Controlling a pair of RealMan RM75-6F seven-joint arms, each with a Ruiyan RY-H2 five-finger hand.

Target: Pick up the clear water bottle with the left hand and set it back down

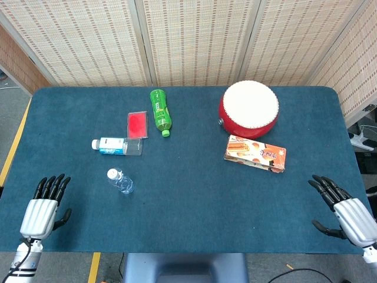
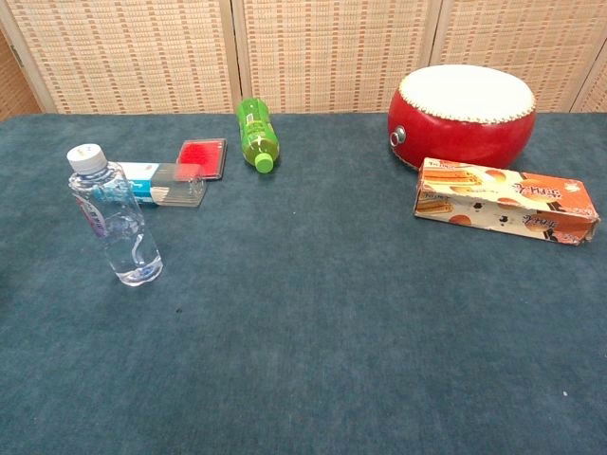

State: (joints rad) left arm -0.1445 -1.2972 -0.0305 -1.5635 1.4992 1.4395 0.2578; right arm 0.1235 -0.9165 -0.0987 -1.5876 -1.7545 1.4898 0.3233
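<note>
Head view
Table [image 1: 194, 194]: dark blue cloth surface; carries all items.
Clear water bottle [image 1: 121, 181]: upright, white cap on, in the left half of the surface, nearer the front edge than the back; free of any contact.
Left hand [image 1: 41, 207]: at the front-left corner, back of hand up, fingers spread and straight, holding nothing; well apart from the bottle.
Right hand [image 1: 347, 208]: at the front-right corner, fingers spread, empty.
Labelled bottle, blue and white: lying on its side just behind the bottle.
Red case [image 1: 137, 124]: flat, behind the labelled bottle.
Green bottle [image 1: 159, 111]: lying on its side toward the back edge, cap facing front.
Red drum [image 1: 249, 109]: right of centre, near the back edge.
Snack box [image 1: 255, 153]: flat, just in front of the drum.

Chest view
Hands: neither shows here.
Bottle detail: stands upright near the left edge, apparently with very little water in it, so probably light.
Labelled bottle detail: close behind the upright bottle, apart from it.

Risk assessment
Step judged: grasp not begun; reach pending.
Tipping: a light, narrow, upright bottle may topple if a fingertip strikes it before the fingers close.
Slipping: smooth clear wall may slide in a loose grip.
Collision: overshoot may push the labelled bottle.
Set-down: a tilted release may leave the bottle rolling.
</note>
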